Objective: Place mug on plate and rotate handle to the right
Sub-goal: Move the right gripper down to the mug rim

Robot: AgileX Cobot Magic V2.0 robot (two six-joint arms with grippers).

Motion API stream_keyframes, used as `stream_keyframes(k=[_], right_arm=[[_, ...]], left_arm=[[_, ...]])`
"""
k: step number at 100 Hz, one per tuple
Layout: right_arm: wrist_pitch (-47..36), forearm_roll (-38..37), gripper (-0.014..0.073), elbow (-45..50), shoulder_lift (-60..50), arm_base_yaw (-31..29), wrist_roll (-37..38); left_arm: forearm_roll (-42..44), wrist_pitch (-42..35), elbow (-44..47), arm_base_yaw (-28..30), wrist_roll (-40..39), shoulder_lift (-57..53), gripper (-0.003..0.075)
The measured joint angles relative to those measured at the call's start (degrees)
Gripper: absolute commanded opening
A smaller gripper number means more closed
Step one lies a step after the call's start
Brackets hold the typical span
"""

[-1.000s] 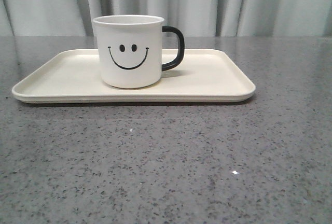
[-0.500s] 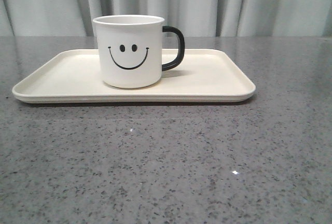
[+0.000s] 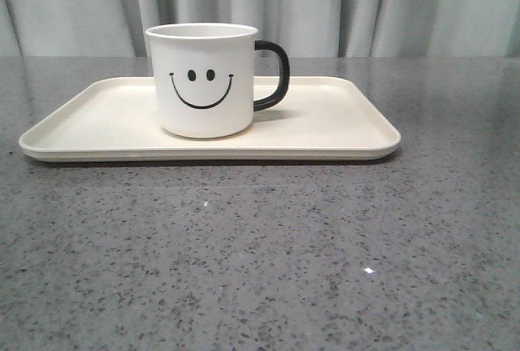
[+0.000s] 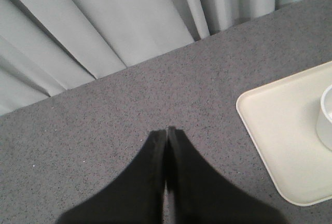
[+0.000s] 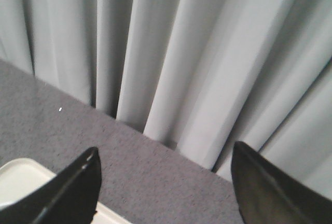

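Note:
The white mug (image 3: 202,80) with a black smiley face stands upright on the cream plate (image 3: 341,123), left of its middle. Its black handle (image 3: 274,75) points to the right. No gripper shows in the front view. In the left wrist view my left gripper (image 4: 166,129) is shut and empty above the grey table, apart from the plate's corner (image 4: 275,130) and the mug's edge (image 4: 327,115). In the right wrist view my right gripper (image 5: 163,154) is open and empty, with a plate corner (image 5: 21,180) beside one finger.
The grey speckled table (image 3: 260,253) runs from the plate to the front edge. A pale pleated curtain (image 3: 341,6) hangs along the table's far edge and fills most of the right wrist view (image 5: 207,53).

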Motion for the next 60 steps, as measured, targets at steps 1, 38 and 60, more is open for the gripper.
stream_keyframes(k=[1,38,60], right_arm=[[0.23,0.0,0.053,-0.28,0.54,0.11,-0.19],[6.84,0.0,0.053,-2.32,11.63,4.86,-3.76],[7.84,0.0,0.053,-2.32,15.81,7.31,-6.42]], left_arm=[[0.0,0.0,0.12,0.0,0.0,0.0,-0.002],[0.97,0.0,1.41,0.0,-1.49,-1.82,-0.002],[1.24,0.0,1.41,0.0,-1.43,-2.55,-0.002]])
